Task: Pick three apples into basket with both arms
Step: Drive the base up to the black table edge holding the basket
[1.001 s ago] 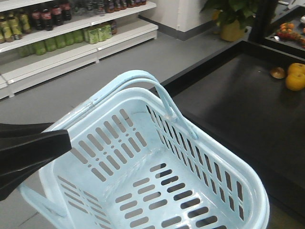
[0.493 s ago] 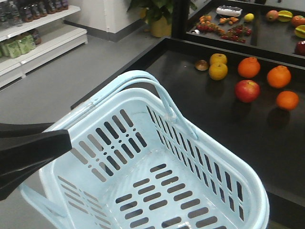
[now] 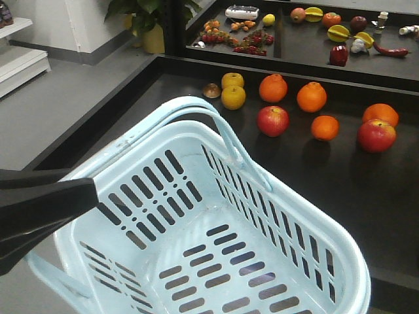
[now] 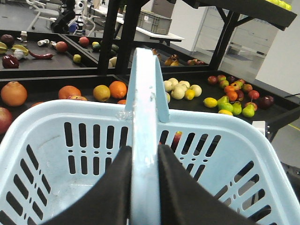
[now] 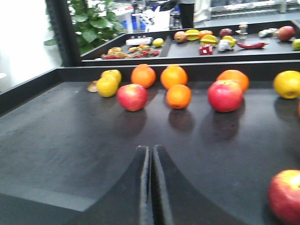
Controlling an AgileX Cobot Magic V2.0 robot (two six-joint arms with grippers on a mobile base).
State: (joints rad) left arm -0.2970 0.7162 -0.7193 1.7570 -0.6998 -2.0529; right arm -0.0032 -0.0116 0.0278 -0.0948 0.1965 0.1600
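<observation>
The pale blue basket [image 3: 216, 134] fills the front view, empty, hanging at the near edge of the black table [image 3: 366, 196]. My left gripper [image 4: 145, 157] is shut on the basket's handle [image 4: 143, 93], one finger on each side. Two red apples [image 3: 272, 121] [image 3: 376, 136] lie on the table beyond the basket. The right wrist view shows three apples [image 5: 132, 97] [image 5: 225, 95] [image 5: 286, 194]. My right gripper [image 5: 151, 149] is shut on nothing, low over the table and short of the fruit.
Oranges [image 3: 311, 97] and yellow fruits [image 3: 233, 97] lie among the apples. A raised black rim [image 3: 275, 65] separates a further tray of mixed produce [image 3: 340, 33]. A potted plant [image 3: 147, 19] stands on the grey floor at the left. My left arm [image 3: 39, 209] crosses the lower left.
The view has swung right: the drink shelves have slid out on the left, and the table with apples and oranges has come into view. The basket keeps its place in the frame.
</observation>
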